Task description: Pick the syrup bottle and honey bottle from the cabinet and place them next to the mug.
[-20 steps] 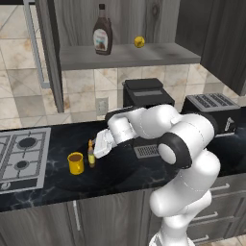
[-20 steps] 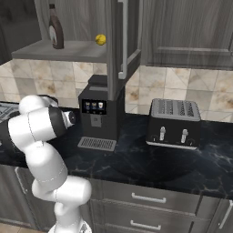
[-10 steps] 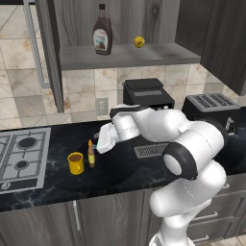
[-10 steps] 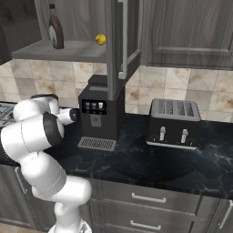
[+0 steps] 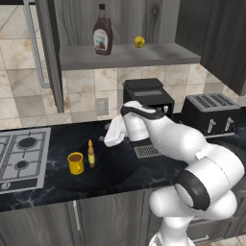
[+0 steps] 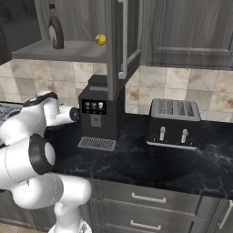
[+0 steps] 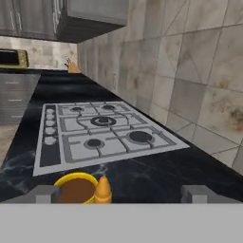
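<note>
Currently the pincer (image 7: pixel 121 192) stands released, jaws wide apart and grasping nothing, tips level at 6 o'clock in the hand view. Between them, just ahead, the honey bottle (image 7: pixel 103 189) stands upright, touching or just beside the mug (image 7: pixel 76 187) at its 3 o'clock side. This placement looks like the finished half of the task: bottle set next to the mug. Beyond them, toward 12 o'clock, lies the stove (image 7: pixel 102 130) on the dark counter (image 5: pixel 120 168).

The syrup bottle (image 5: pixel 101 36) remains on the cabinet (image 5: pixel 125 55) shelf, at 12 o'clock above the pincer, a yellow ball (image 5: pixel 139 42) at its 3 o'clock. Free counter lies around the mug; the shelf front edge is unobstructed.
</note>
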